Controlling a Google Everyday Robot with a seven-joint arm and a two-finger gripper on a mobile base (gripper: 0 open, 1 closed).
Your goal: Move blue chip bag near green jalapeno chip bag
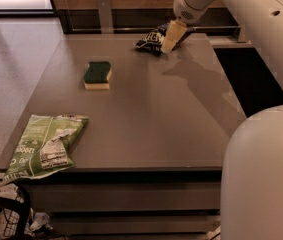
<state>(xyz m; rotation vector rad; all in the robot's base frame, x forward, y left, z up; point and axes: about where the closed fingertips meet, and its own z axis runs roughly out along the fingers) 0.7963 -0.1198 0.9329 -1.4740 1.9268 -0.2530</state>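
Grey desk (156, 119) fills most of the view. The white arm (241, 9) reaches over its far right corner from the right. The green bag (45, 146) lies flat at the near left corner, partly overhanging the front edge. A sponge (97, 74) sits left of centre, towards the far edge. The blue bag (150, 39) lies crumpled at the far edge, right of the middle, well apart from the green bag. The gripper (168, 45) is down at the blue bag's right side, touching or overlapping it; whether it has clamped the bag I cannot tell. By my judgement the task is barely begun: the blue bag is not lifted, and the whole diagonal carry to the near left corner remains.
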